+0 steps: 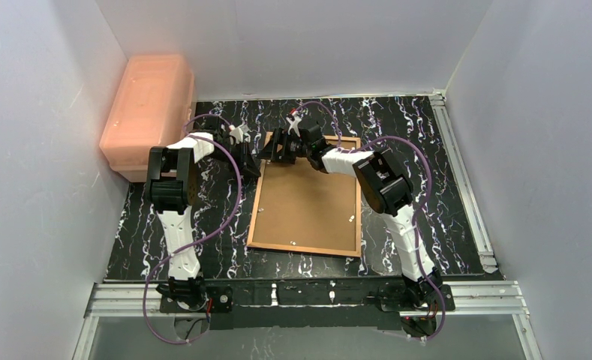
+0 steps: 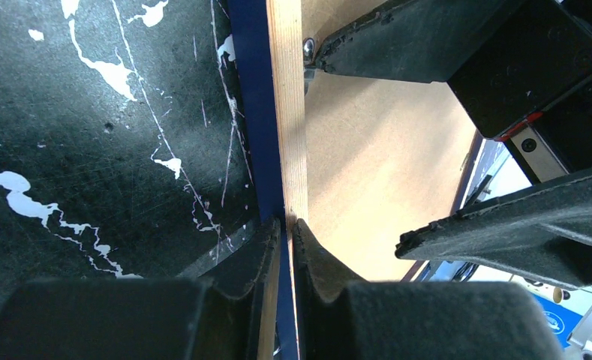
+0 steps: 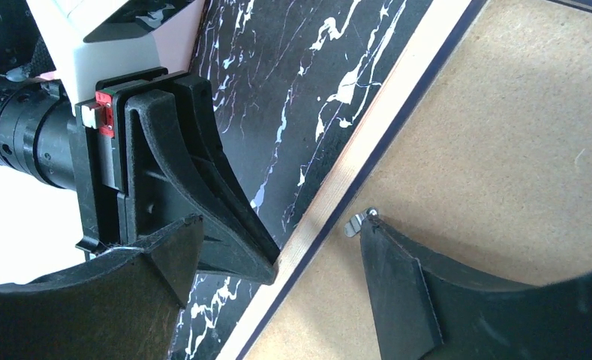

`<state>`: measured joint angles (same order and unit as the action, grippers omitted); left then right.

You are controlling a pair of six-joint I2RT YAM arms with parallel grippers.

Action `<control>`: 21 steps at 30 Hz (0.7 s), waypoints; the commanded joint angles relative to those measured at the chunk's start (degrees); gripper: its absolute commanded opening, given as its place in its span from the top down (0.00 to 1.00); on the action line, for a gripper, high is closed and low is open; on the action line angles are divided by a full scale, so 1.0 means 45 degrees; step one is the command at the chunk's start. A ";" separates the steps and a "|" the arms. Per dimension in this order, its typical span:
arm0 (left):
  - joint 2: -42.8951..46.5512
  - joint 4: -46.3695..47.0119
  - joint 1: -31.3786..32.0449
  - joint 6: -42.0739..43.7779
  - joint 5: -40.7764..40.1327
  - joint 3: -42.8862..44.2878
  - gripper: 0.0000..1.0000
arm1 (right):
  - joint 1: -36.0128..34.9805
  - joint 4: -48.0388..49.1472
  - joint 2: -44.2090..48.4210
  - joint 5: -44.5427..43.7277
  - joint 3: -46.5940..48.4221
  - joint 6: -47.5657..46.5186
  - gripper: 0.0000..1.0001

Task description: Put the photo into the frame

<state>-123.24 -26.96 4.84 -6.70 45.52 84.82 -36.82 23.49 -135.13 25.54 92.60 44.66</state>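
Note:
The frame point(image 1: 256, 204) lies face down on the black marbled table, its brown backing board point(image 1: 308, 199) facing up. The photo is hidden. My left gripper point(image 1: 255, 160) is shut at the frame's left rim near the far corner; in the left wrist view its empty jaws point(image 2: 286, 225) are against the wood-and-navy edge point(image 2: 286, 112). My right gripper point(image 1: 279, 147) stands open over that same corner. In the right wrist view one of its fingertips point(image 3: 375, 247) touches a small metal tab point(image 3: 355, 223) on the backing board, and the other finger point(image 3: 165, 259) hangs outside the rim point(image 3: 368, 142).
A pink plastic box point(image 1: 148, 112) stands at the back left against the white wall. Aluminium rails run along the table's right side point(image 1: 465, 180) and front edge point(image 1: 308, 294). White walls close in on three sides.

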 commanded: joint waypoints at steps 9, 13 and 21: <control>0.0155 0.0223 0.0195 0.0179 0.0169 -0.0875 0.92 | -0.0354 -0.0069 -0.0749 0.0173 0.0922 0.0219 0.16; 0.0197 0.0235 0.0219 0.0198 0.0128 -0.0937 0.92 | -0.0353 0.0022 -0.0527 0.0128 0.0690 0.0181 0.16; 0.0314 0.0171 0.0206 0.0306 -0.0041 -0.1015 0.93 | -0.0127 0.0576 0.1728 -0.0437 -0.1478 -0.0569 0.15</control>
<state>-123.13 -24.45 4.69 -7.11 48.93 82.08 -37.52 25.45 -134.02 23.92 90.35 44.03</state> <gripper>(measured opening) 0.079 0.843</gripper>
